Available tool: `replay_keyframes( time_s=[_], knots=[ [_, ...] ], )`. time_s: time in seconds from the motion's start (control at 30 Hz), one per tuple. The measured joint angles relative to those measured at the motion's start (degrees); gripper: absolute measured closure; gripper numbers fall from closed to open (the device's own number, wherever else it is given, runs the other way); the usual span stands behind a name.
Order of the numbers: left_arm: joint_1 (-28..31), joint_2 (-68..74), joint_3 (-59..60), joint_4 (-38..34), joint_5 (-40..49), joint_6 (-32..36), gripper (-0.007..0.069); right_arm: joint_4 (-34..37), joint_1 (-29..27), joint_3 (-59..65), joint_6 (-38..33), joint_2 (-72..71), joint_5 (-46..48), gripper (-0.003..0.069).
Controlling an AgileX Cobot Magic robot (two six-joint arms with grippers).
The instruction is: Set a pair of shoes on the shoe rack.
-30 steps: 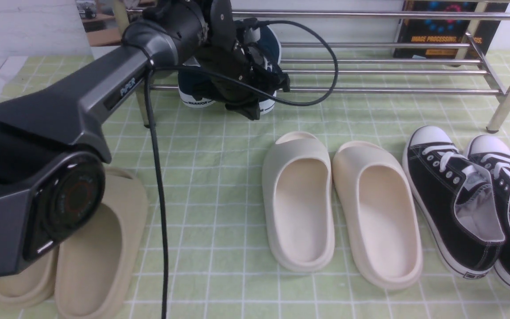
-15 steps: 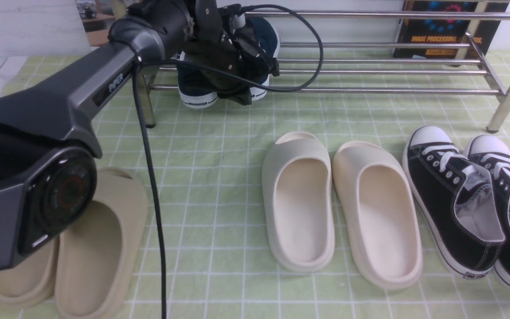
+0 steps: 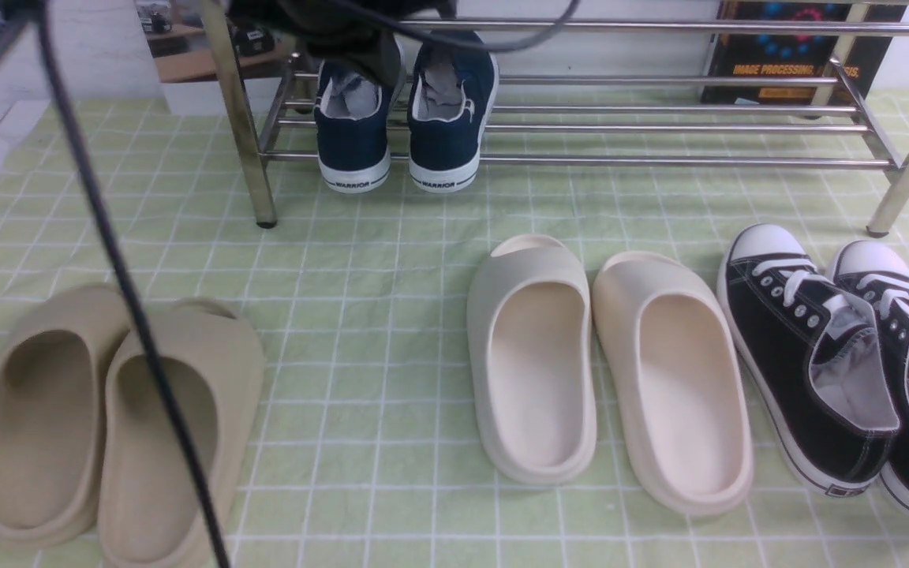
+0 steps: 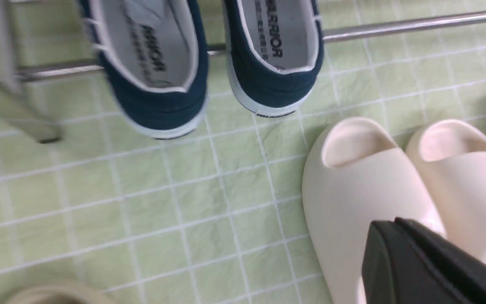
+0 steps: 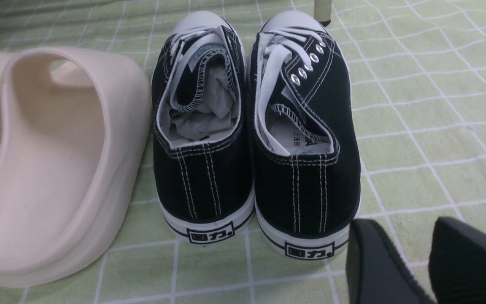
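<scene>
The 2 navy slip-on shoes (image 3: 403, 118) sit side by side on the lower bars at the left end of the chrome shoe rack (image 3: 660, 126), heels toward the camera and overhanging the front bar. The front view shows "WARRIOR" on both white heel strips; the left wrist view looks down into the navy slip-on shoes (image 4: 209, 59) and shows the same word printed on the white lining.

Left gripper (image 4: 433, 264): only a single dark mass at the edge of the left wrist view, above the cream slippers (image 4: 399, 190); jaws clenched, nothing between them. In the front view only blurred arm parts and a black cable (image 3: 131, 315) show.

Right gripper (image 5: 426, 264): seen in the right wrist view alone, 2 fingers standing apart with a gap, holding nothing, just behind the heel of the black lace-up sneakers (image 5: 253, 135).

The front view shows the tan slippers (image 3: 107, 426) at the left on the green checked cloth (image 3: 360, 268).
</scene>
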Motion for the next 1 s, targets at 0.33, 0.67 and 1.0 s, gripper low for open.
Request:
replay_keyframes(
  time_s=[0.33,0.67,1.0],
  knots=[
    [0.0,-24.9,9.4,6.9,0.6,0.8,0.0638,0.0,0.0,0.0,0.0,0.0,0.0,0.0419],
    [0.0,-54.0,45.9,8.4,-3.5,-5.6,0.0638,0.0,0.0,0.0,0.0,0.0,0.0,0.0419],
    [0.0,-71.5,67.5,8.6,-4.1,-7.8,0.0638,0.0,0.0,0.0,0.0,0.0,0.0,0.0419]
  ],
)
